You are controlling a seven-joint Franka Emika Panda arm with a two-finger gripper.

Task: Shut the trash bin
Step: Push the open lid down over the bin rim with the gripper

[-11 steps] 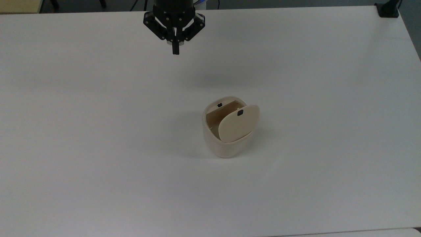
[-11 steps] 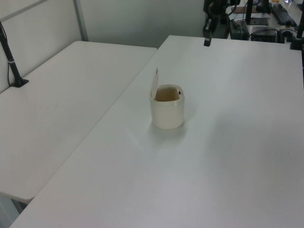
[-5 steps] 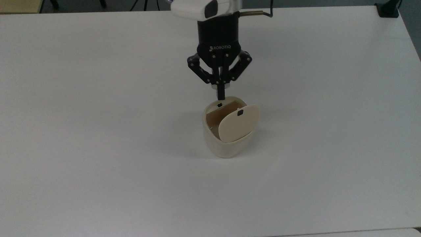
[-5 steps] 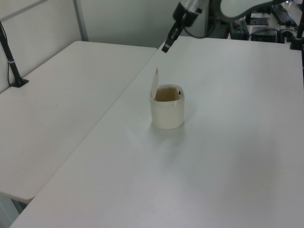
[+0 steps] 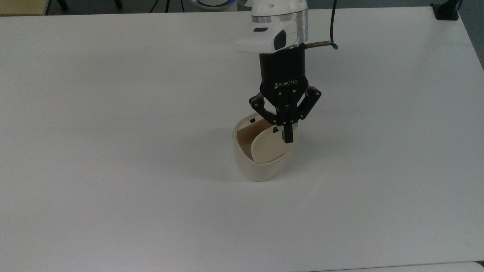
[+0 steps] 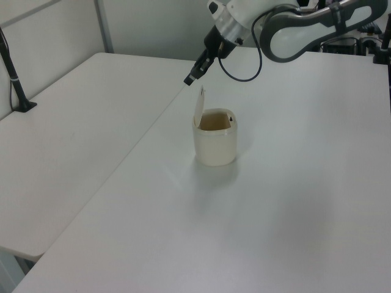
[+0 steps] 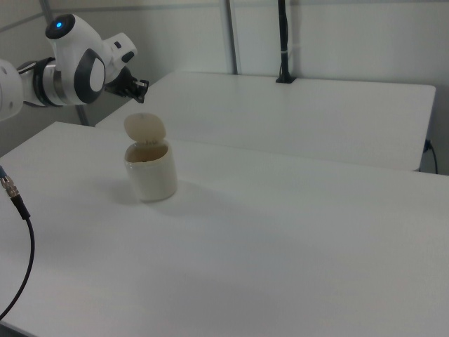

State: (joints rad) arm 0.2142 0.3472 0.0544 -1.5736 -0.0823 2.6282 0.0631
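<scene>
Standing near the middle of the white bench (image 5: 113,113), the trash bin (image 5: 259,166) is a cream-beige tub with rounded sides. Its lid (image 5: 270,145) is raised on the hinge, almost upright, so the mouth of the bin is uncovered. A small black square mark (image 5: 275,130) sits near the lid's free edge, and a second small black spot (image 5: 252,120) sits on the rim at the side toward the bench's far edge in the top view.

White lettering on the black body above the claw reads "ROBOTIQ". The claw (image 5: 288,138) has its two fingers pressed together into one narrow black tip, with nothing between them. In the top view that tip overlaps the upper edge of the lid beside the square mark. In the left view the claw (image 6: 190,79) hangs a little above the lid (image 6: 198,105), apart from it, toward the seam with a second bench (image 6: 73,122) alongside.
</scene>
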